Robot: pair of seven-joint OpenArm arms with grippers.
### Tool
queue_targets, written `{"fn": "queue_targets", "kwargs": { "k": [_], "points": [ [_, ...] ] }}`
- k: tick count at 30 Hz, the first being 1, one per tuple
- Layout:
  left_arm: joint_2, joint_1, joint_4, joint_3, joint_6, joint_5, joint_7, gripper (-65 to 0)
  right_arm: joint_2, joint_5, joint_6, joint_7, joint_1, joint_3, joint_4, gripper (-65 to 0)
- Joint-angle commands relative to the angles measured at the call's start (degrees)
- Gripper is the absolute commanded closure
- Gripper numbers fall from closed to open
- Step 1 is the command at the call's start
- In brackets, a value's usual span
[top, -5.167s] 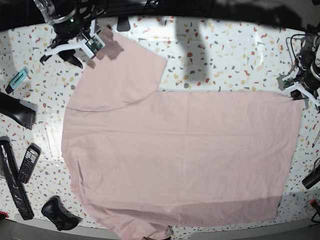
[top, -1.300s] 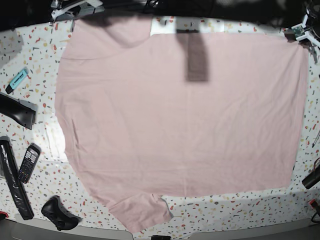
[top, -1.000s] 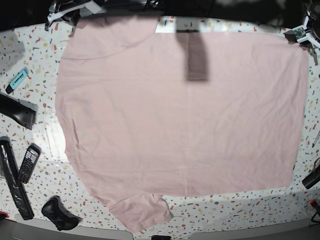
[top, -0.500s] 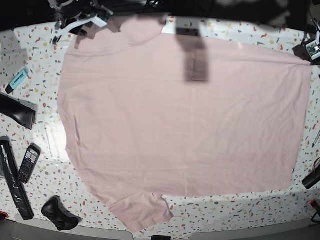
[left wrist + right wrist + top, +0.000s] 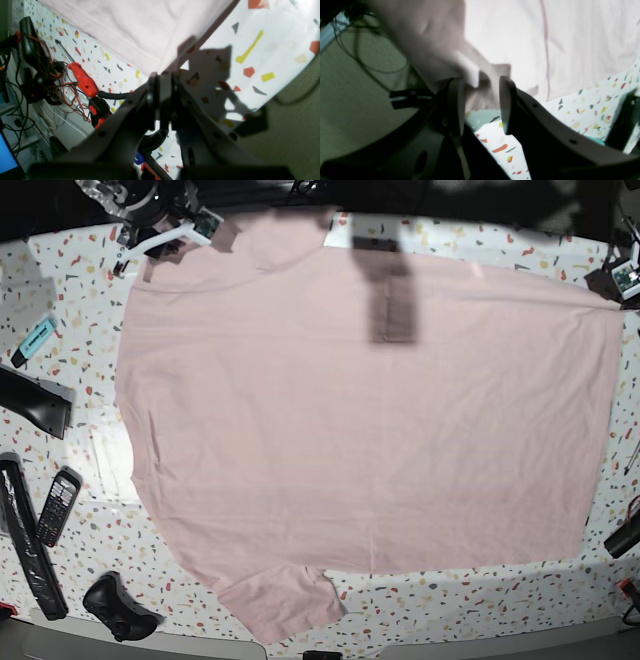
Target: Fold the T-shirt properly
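Observation:
The pale pink T-shirt point(image 5: 370, 420) lies spread flat with its plain side up and covers most of the table. One sleeve point(image 5: 285, 605) points to the near edge. My left gripper point(image 5: 618, 278) at the far right is shut on the shirt's corner; the left wrist view shows the jaws point(image 5: 162, 75) pinched on the cloth point(image 5: 135, 30). My right gripper point(image 5: 150, 252) is at the far left corner. In the right wrist view its jaws point(image 5: 480, 105) stand apart, with a blurred fold of the shirt point(image 5: 485, 85) hanging between them.
On the table's left are a teal marker point(image 5: 35, 340), a black wedge point(image 5: 35, 402), a handset point(image 5: 58, 507), a long black bar point(image 5: 30, 550) and a black controller point(image 5: 118, 605). A red screwdriver point(image 5: 82, 77) and cables lie by the right edge. A dark shadow point(image 5: 390, 290) crosses the shirt.
The whole shirt, already spread out, has been drawn toward the far edge. In the last second the shirt stayed as it was and only the right gripper moved.

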Motion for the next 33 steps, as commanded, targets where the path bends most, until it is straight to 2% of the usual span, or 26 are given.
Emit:
{"fn": "queue_targets", "kwargs": {
  "k": [1, 3, 7, 12, 14, 16, 17, 23, 28, 30, 33],
  "points": [
    [-1.1, 0.2, 0.5, -0.7, 0.7, -0.3, -0.2, 0.0, 0.5, 0.6, 1.0, 0.2, 0.6, -0.2, -0.3, -22.7],
    [-1.1, 0.2, 0.5, -0.7, 0.7, -0.3, -0.2, 0.0, 0.4, 2.1, 3.0, 0.5, 2.2, -1.0, -1.3, -22.7],
    [-1.1, 0.2, 0.5, -0.7, 0.7, -0.3, -0.2, 0.0, -1.6, 2.4, 3.3, 0.4, 5.9, -2.9, -4.1, -22.7],
    [-1.1, 0.2, 0.5, -0.7, 0.7, -0.3, -0.2, 0.0, -3.1, 2.4, 7.3, -0.3, 9.2, -5.6, -7.1, -21.0],
    [-1.1, 0.2, 0.5, -0.7, 0.7, -0.3, -0.2, 0.0, -3.2, 1.8, 7.5, -0.7, 9.2, -6.3, -7.1, -13.1],
    [-1.1, 0.2, 0.5, -0.7, 0.7, -0.3, -0.2, 0.0, -3.1, 1.8, 7.5, -0.7, 9.2, -6.3, -7.1, -1.5],
    [-1.1, 0.2, 0.5, -0.7, 0.7, -0.3, -0.2, 0.0, -3.1, 1.8, 7.4, -0.7, 9.2, -6.3, -7.0, 0.0],
    [-1.2, 0.2, 0.5, -0.7, 0.7, -0.3, -0.2, 0.0, -1.4, -3.1, 7.4, -1.3, 7.8, -6.3, -2.0, 0.0],
    [-1.2, 0.2, 0.5, -0.7, 0.7, -0.2, -0.2, 0.0, 2.9, -2.1, 7.3, -8.1, 5.6, -6.3, 5.2, 0.0],
    [-1.2, 0.2, 0.5, -0.7, 0.7, -0.2, -0.2, 0.0, 3.2, -2.0, 7.3, -10.1, 4.4, -5.9, 7.3, 0.0],
    [-1.2, 0.2, 0.5, -0.7, 0.7, -0.2, -0.2, 0.0, 3.4, -2.1, 7.3, -9.8, 2.4, -4.5, 9.9, 0.0]
  ]
}}
